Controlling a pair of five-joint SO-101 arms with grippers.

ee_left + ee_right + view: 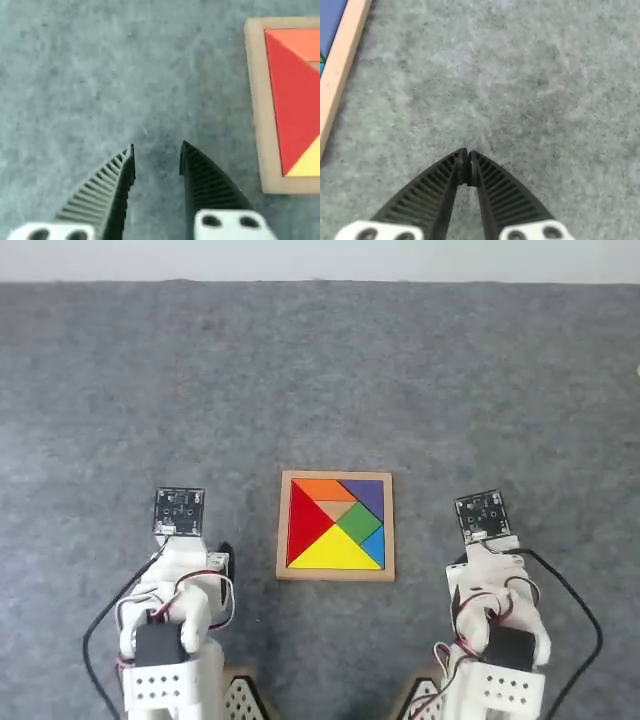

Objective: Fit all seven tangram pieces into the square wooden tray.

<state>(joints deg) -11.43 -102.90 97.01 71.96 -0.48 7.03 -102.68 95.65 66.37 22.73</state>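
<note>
tray: square wooden tray [283, 530] sits flat on the grey felt tabletop [470, 380], right between the two arms
pieces: tangram pieces are all inside the tray and it looks full; red triangle [305, 525] and yellow triangle [335, 553] are the big ones
left gripper [157, 146]: fingers parted a bit, nothing between them, over the felt near the tray's edge
right gripper [468, 151]: fingers pressed together, holding nothing, on the tray's other side

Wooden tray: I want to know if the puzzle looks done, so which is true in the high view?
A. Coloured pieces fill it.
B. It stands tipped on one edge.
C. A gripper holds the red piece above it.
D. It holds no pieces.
A: the tangram pieces lie flat side by side and cover the inside of the tray from wall to wall.
</note>
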